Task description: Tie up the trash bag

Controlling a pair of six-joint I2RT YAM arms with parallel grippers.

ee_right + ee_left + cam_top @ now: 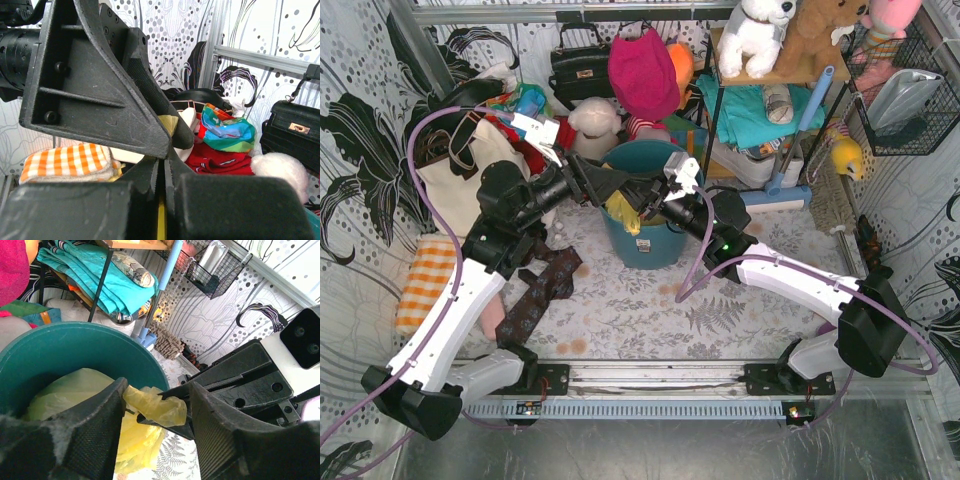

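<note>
Left wrist view: the bag [152, 404] looks thin, light and slippery, and its twisted neck seems the best hold. Right gripper [146, 418] jaws pinch the neck; left gripper [159, 390] jaws stand open around it.

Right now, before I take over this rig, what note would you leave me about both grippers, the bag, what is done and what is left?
Left gripper: open, fingers on either side of a twisted strand of the bag, not gripping it.
Right gripper: shut on that strand, at the rim of the bucket.
Bag: its body sits in the bucket.
Done: one strand gathered and held.
Left: no knot shows; the tying itself is not yet done.
</note>
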